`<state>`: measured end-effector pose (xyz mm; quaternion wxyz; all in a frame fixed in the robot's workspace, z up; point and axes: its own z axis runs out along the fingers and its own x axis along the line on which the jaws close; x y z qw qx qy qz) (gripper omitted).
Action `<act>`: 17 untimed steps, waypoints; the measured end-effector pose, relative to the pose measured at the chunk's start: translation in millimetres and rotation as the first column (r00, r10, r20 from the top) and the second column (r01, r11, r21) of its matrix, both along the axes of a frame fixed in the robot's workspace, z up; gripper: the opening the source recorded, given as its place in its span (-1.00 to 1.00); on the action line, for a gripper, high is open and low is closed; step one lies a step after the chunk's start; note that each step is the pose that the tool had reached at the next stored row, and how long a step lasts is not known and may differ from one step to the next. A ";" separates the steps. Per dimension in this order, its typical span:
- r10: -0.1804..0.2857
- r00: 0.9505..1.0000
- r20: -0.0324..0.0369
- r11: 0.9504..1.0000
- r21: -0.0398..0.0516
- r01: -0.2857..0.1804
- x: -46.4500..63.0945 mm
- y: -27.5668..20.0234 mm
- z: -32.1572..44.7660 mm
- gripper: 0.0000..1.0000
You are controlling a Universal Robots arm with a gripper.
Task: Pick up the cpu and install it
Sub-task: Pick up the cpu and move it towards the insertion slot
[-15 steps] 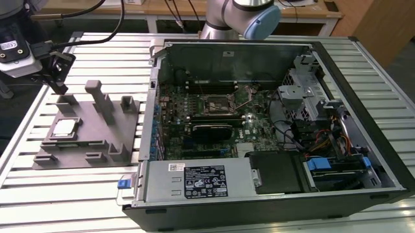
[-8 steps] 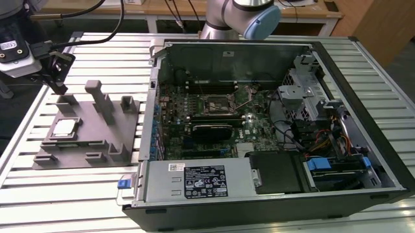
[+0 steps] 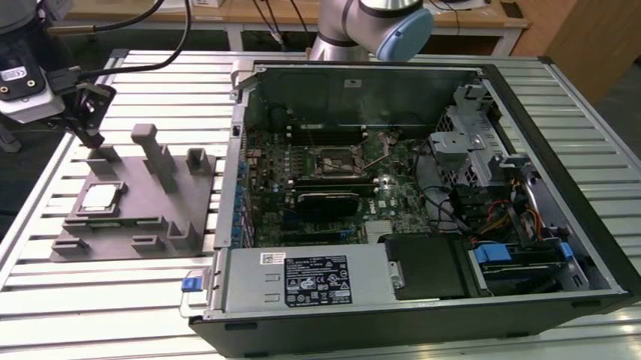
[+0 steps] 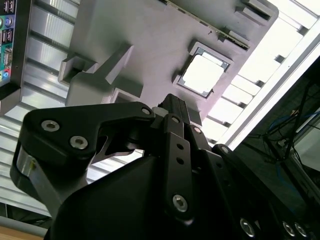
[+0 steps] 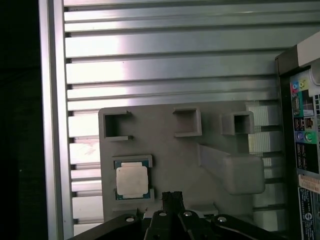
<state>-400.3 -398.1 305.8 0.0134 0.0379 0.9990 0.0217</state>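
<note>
Black links and screw heads of my own pincer [image 5: 172, 197] sit closest in both wrist views. Its two fingers are drawn together with nothing between them. Just past the tips lies the grey fixture plate [image 5: 170, 160]. The cpu [image 5: 132, 180] rests flat in its square pocket there, silvery top up, apart from my fingers. In the exterior view the cpu is at six o'clock of my pincer, which hangs over the plate's far end. A tall grey post [image 3: 158, 154] stands on the plate at three o'clock of the cpu. The plate lies on the slatted metal table [image 3: 100, 300]. Farther off, at three o'clock of the plate, the computer case [image 3: 361, 90] lies open, with the motherboard socket [image 3: 334, 159] near the board's middle.
</note>
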 end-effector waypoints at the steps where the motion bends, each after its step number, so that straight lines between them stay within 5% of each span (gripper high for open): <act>1: 0.000 1.000 0.000 1.000 0.000 0.000 -1.1 0.0 -0.8 -0.79; 17: 0.000 1.000 0.000 1.000 0.000 0.000 -13.2 -2.3 -14.1 -0.79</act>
